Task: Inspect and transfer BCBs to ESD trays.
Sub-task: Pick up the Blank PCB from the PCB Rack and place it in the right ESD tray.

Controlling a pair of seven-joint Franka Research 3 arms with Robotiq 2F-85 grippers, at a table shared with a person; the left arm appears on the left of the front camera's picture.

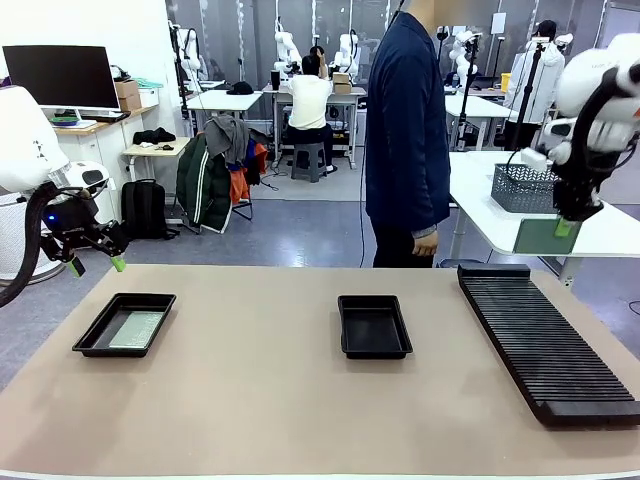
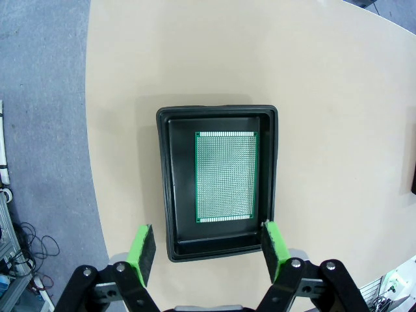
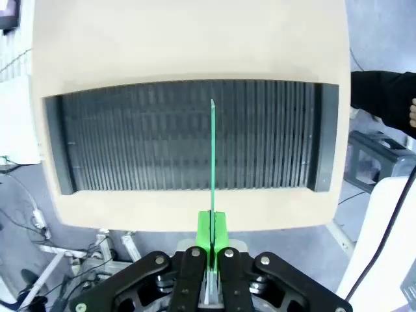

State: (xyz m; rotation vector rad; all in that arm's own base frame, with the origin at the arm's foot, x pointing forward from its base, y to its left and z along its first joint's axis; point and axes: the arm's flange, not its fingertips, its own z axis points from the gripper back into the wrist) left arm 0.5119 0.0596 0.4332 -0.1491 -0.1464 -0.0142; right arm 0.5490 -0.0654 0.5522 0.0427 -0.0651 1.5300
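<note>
Jaws of the left gripper [image 1: 98, 265] stand spread wide with nothing between them. It hangs in the air at the left edge of the front view, above and just left of the tan table [image 1: 260, 400]. In the left wrist view its green fingertips [image 2: 143, 250] rise from the bottom edge, one on each side of the near end of the left tray [image 2: 164, 195], with clear air between them and the tray.

A green circuit board [image 2: 226, 175] lies flat on that black tray's floor. In that view it sits closer to the right wall than to the left.

Near the middle of the table sits the middle tray [image 1: 343, 340], showing its black floor. A person [image 1: 405, 130] in a dark jacket stands at the far side, just behind it.

On the right, a long black ribbed rack [image 1: 545, 340] runs from the far edge toward the lower right. Above its far end, the right gripper [image 1: 563, 230] has its jaws pressed together on a second green board [image 1: 538, 237], pinching it by one end.

In the right wrist view this board stands edge-on, a thin line over the middle slots of the rack. The person's dark sleeve [image 3: 383, 97] shows at the right edge. A grey mesh basket [image 1: 522, 188] rests on a white table [image 1: 480, 215] behind.
</note>
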